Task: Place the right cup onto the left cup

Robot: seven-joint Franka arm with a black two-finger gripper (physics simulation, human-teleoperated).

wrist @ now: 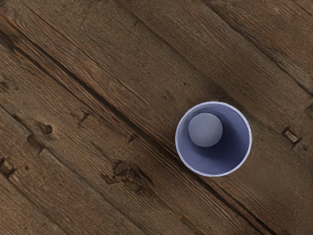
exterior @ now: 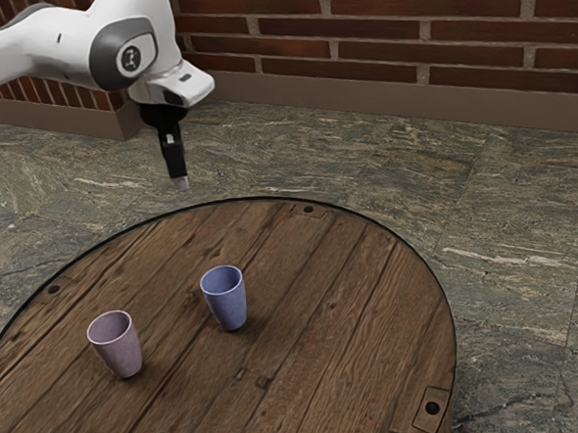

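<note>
We have our gripper (exterior: 180,184) raised above the round table (exterior: 315,313), pointing down, and whether its jaws are open or closed we cannot tell. The blue cup (exterior: 226,300) stands upright on the wood, well below the jaws and a little toward the exterior view's right; the wrist view looks down into its mouth. The pink cup (exterior: 118,347) is upright too, lower in the exterior view, toward its left, and farther from the jaws than the blue one. Taking "right" as the exterior view reads, we judge the blue cup is ours to lift and the pink one to receive it. Its upright axis suits a descent from above, but the jaws would first need to line up over its rim.
</note>
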